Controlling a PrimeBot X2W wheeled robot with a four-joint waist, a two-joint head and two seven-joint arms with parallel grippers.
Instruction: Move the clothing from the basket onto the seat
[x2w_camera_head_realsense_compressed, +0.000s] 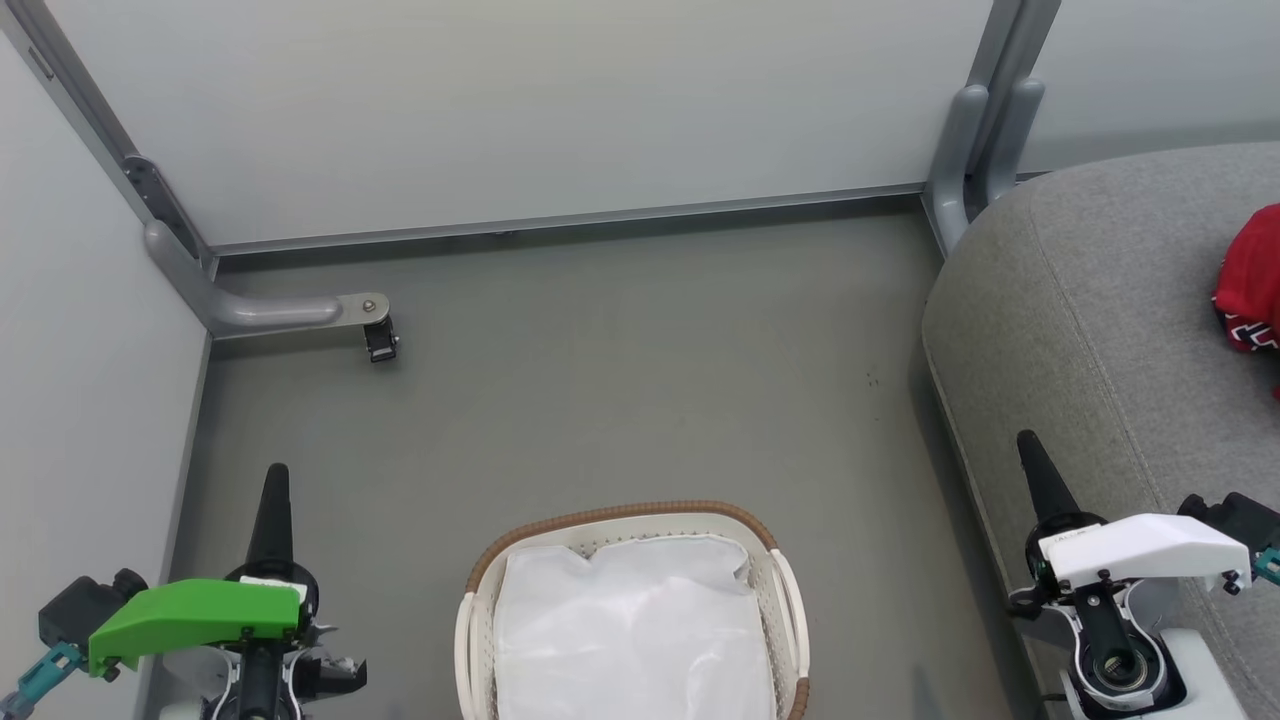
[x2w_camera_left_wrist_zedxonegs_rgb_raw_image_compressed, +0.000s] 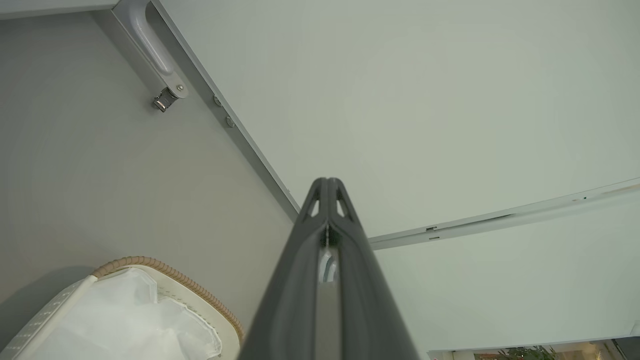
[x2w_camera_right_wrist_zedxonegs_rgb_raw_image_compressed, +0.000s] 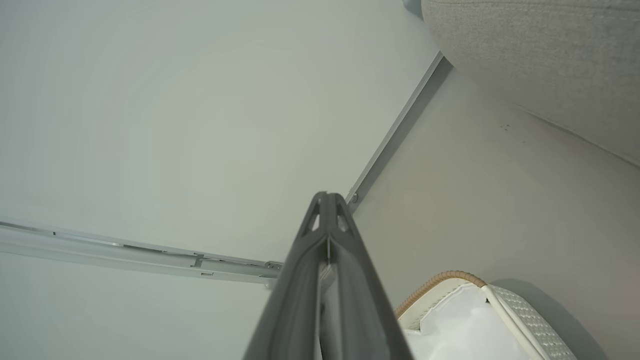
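The white basket with a brown woven rim stands on the floor at bottom centre, holding a plain white sheet. Red clothing with white and black lettering lies on the grey seat at the far right edge. My left gripper is shut and empty, left of the basket. My right gripper is shut and empty, right of the basket, over the seat's front edge. The left wrist view has the shut fingers and the basket. The right wrist view has the shut fingers, the basket and the seat.
Pale partition walls close the far side and the left, with grey metal posts and a bracket foot on the grey floor. Open floor lies between the basket and the far wall.
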